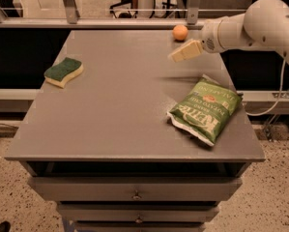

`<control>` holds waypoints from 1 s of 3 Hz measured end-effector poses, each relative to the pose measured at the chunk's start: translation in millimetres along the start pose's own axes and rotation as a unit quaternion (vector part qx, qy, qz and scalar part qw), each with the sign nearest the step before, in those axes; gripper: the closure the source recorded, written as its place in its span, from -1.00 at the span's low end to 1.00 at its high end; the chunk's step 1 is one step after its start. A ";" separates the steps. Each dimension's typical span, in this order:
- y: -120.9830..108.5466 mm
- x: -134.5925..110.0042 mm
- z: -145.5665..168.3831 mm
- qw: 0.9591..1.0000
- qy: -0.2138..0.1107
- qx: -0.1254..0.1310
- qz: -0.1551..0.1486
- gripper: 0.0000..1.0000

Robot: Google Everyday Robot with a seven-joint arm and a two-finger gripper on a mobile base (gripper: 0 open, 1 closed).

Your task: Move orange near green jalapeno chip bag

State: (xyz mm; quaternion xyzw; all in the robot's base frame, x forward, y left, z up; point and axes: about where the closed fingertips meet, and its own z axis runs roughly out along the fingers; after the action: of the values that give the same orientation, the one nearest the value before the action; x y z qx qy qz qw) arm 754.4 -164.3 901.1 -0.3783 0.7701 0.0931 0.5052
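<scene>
grey table (110, 115) carries the orange (180, 32) at its far edge, toward the far right corner. the green chip bag (205, 109) lies flat, well apart from it, by the right edge nearer the front right corner. the gripper (181, 52), on a white arm (260, 23) reaching in over the right edge, hovers just in front of the orange with nothing in its grasp; how far open it is cannot be told. a sponge (63, 71) sits near the left edge.
</scene>
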 end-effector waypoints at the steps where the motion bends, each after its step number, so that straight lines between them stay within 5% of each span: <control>1: -29.5 -1.6 25.9 0.999 -0.021 0.021 0.016 -1.00; 3: -87.1 5.0 107.6 0.995 -0.035 0.052 0.078 -1.00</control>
State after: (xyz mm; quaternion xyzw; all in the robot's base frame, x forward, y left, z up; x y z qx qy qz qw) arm 888.4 -170.9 866.9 -0.2866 0.7827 0.1058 0.5422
